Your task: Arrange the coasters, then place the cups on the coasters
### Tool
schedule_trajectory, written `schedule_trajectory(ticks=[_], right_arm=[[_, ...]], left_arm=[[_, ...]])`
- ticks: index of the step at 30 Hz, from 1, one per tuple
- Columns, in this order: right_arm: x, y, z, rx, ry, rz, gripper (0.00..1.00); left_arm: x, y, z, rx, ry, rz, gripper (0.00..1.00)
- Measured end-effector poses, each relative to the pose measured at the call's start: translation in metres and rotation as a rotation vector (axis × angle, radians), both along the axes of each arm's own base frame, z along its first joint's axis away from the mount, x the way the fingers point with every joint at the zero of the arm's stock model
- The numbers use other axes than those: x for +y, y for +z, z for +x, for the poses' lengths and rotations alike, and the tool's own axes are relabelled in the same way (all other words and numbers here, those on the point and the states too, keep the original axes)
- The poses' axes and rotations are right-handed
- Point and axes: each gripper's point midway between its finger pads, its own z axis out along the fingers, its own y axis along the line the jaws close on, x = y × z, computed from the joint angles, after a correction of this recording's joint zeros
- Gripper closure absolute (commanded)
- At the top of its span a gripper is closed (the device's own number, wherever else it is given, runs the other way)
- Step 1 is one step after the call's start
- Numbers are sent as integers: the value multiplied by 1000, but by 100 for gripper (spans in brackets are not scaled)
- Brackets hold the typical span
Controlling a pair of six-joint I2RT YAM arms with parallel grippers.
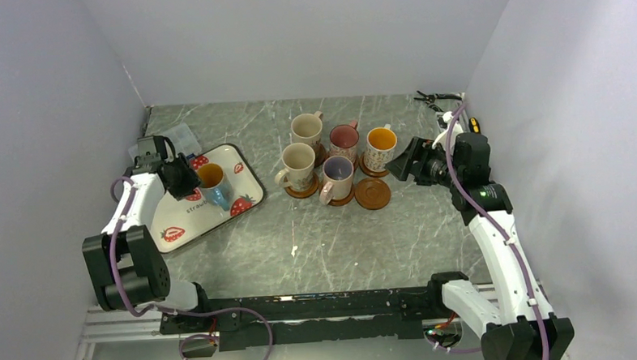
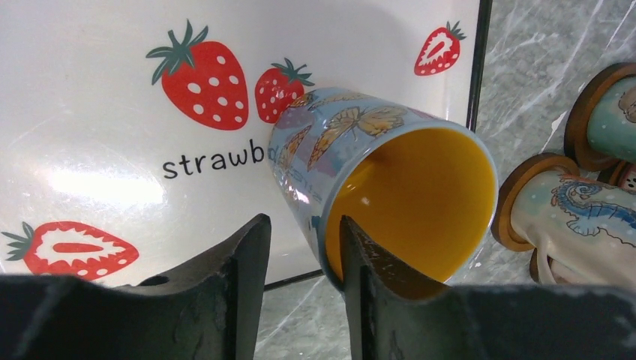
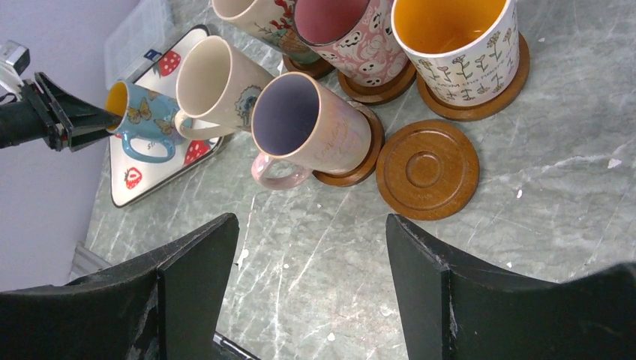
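Note:
A blue butterfly cup (image 2: 352,142) with an orange inside stands on the white strawberry tray (image 2: 97,150), near its right edge. My left gripper (image 2: 304,221) straddles the cup's near rim: one finger is inside against the wall, the other outside with a gap to it. In the top view this cup (image 1: 214,184) sits just right of the left gripper (image 1: 187,176). Several other cups stand on coasters mid-table, among them a lavender-lined cup (image 1: 337,176) and an orange-lined cup (image 1: 380,147). One coaster (image 1: 373,193) (image 3: 427,169) is bare. My right gripper (image 1: 408,161) (image 3: 311,221) hovers open to its right, holding nothing.
A clear plastic box (image 1: 182,137) lies behind the tray at the back left. A black tool (image 1: 433,100) rests in the back right corner. Grey walls close in on three sides of the marble table (image 1: 326,253).

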Motion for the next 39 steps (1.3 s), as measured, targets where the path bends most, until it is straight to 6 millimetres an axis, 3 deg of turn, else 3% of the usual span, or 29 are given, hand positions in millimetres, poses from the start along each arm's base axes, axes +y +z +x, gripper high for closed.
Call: schedule_trajectory(ticks=[7,14,24,30,35,39], right_arm=[[0,-7,-1,29,2,-4,24],[0,-7,-1,31,4,-3,24],[0,-10,-4,47,4,-3,21],[0,-13,-6,66,1,-8,16],[5,-12,-12,82,-4,-39,15],[21,-1,-17,66,11,-83,18]], left_arm=[[1,-2,2,9,1,0,69],[7,-5,7,38,-15,31,96],[16,0,-7,51,-5,96,97],[17,30,-28,5,3,177,97],[-3,54,-41,-17,-51,213,97],[-38,75,-47,-25,-156,231,97]])
